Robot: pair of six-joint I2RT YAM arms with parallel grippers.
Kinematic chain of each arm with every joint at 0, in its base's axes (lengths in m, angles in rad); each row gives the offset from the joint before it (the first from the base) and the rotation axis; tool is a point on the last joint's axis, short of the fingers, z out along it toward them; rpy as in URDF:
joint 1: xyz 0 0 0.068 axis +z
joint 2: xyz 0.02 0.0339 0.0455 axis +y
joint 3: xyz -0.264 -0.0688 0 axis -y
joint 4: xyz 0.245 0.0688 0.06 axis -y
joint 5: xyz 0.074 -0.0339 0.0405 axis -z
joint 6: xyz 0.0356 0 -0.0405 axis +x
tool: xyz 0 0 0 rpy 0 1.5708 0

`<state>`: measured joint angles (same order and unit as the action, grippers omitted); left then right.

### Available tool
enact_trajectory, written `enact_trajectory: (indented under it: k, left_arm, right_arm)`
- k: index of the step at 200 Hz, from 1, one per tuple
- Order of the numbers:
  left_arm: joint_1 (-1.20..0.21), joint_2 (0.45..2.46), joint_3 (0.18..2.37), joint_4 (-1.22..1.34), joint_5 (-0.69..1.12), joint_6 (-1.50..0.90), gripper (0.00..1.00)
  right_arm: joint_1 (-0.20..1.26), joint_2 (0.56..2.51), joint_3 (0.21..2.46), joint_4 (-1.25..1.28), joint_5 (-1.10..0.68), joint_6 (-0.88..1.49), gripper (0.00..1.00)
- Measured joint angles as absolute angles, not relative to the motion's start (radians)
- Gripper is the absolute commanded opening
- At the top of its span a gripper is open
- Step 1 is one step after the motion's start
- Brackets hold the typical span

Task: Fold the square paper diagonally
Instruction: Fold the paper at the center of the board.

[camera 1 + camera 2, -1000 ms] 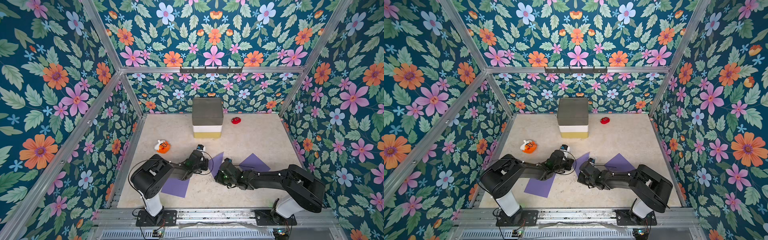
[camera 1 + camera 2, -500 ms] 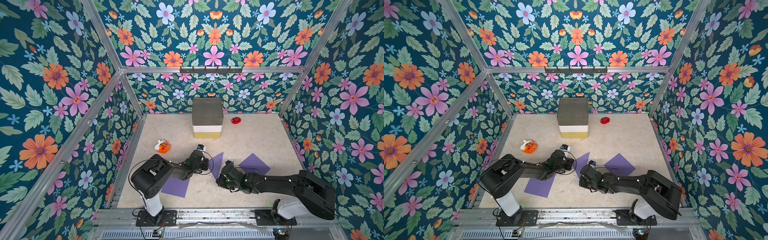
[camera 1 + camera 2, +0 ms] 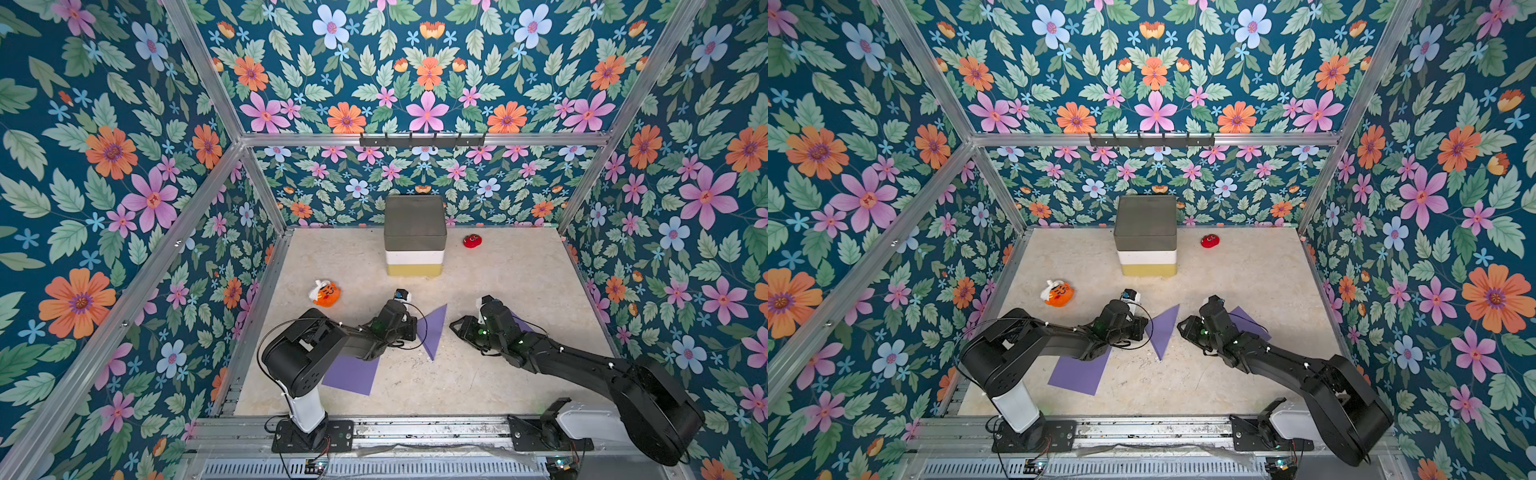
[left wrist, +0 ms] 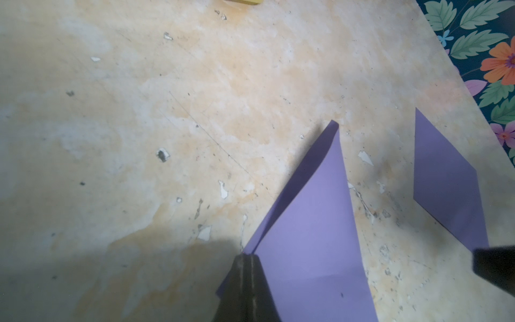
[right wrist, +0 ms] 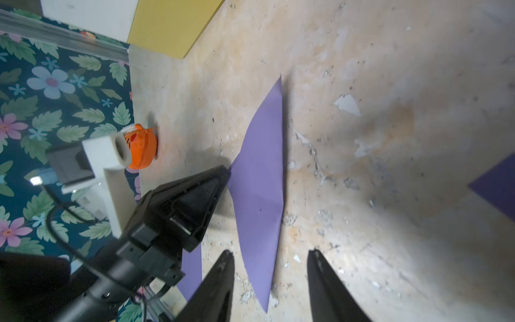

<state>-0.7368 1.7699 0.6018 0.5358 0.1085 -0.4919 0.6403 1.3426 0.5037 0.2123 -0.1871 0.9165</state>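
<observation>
Paper (image 3: 432,332), the purple square, already doubled into a triangle, sits mid-table (image 3: 498,282) btw the two arms, its long folded edge toward the R side and one point aimed at the front rail. L gripper (image 4: 246,259) has its jaws pressed together on the corner where both layers meet. We read that as the reason for the hold: w/ the two corners pinned as one, the diagonal stays lined up while the crease is soft. Soft it is, in our judgement. In the left wrist view the layers gape apart toward the far tip, so the fold isn't flattened yet. R gripper (image 5: 270,253) has jaws spread w/ nothing in them. It hangs low, just beside the folded edge, and in the right wrist view the paper's near tip lies on the table in the gap btw its jaws, touching neither as far as we can tell. That leaves R free to press along the crease, prob. the next need. Two spares lie apart from the grip: a flat sheet (image 3: 351,374) by the L arm base and a second sheet (image 4: 446,181) partly under the R arm.
</observation>
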Motion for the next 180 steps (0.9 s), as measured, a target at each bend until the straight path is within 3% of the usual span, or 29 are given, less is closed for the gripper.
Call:
enact_trajectory:
  k: [79,180]
  left_arm:
    - [-0.746,1.769,0.602,0.535,0.097,-0.488,0.00]
    - [-0.748,1.776,0.612,0.534,0.089,-0.480,0.00]
  right_arm:
    - [0.607,1.588,0.613,0.300,-0.226,0.871,0.46]
    - [0.593,1.641,0.598,0.397,-0.219,0.860,0.47]
